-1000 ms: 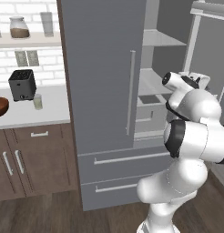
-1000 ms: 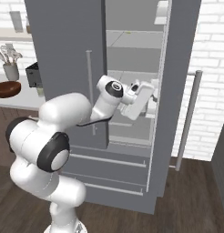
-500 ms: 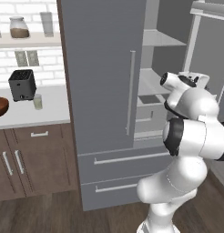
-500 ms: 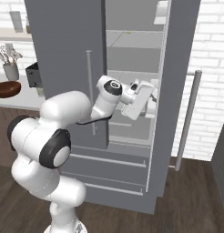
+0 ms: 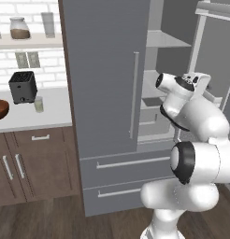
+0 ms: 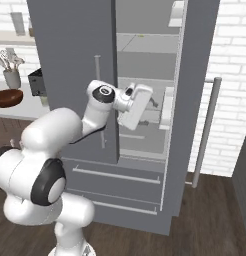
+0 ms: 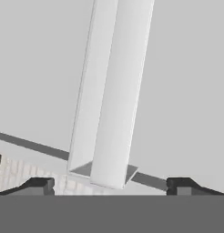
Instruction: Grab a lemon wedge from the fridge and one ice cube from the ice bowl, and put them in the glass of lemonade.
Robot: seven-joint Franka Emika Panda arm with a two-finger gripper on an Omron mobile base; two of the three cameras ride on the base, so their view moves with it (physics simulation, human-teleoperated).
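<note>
**Fridge open, wedge not yet picked**

Kitchen with white brick wall, dark wood cabinets and a pale counter (image 5: 51, 116) left of the fridge (image 5: 107, 70). The fridge's right door (image 6: 195, 100) is swung open and pale shelves show inside. The gripper (image 6: 154, 104) is in front of the open compartment, facing the inner side of the door; its jaws are spread wide with nothing between them. The lemon wedge can be made out on the upper shelf.

Progress, as I judge it: early. Door opening is done; wedge, ice cube and both drops remain.

The ice bowl (image 5: 0, 109), wide, reddish-brown wood, sits at the counter's left edge. The glass of lemonade (image 5: 39, 104), a short clear tumbler, pale liquid, stands just beside the black toaster (image 5: 22, 87).
</note>
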